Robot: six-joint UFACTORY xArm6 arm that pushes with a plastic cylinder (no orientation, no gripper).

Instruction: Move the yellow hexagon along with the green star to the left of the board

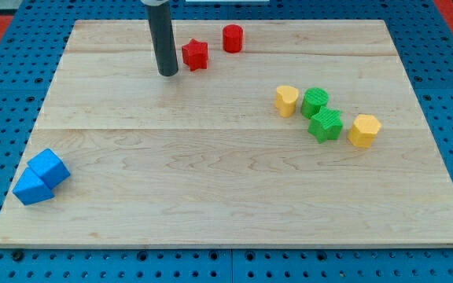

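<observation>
Yellow hexagon (363, 130) just right of green star (325, 125), view's right. My tip (167, 73) just left of red star (196, 55); no claw fitted.

Yellow hexagon (364, 130), green star (325, 125), red star (196, 54), pale wood board (211, 189)

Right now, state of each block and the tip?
my tip: on board, left of red star, gap between
red star block: top, untouched
red cylinder block: right of star
yellow hexagon block: right side, beside green star
green star block: between hexagon and green round block
two blue blocks: bottom-left, touching
</observation>
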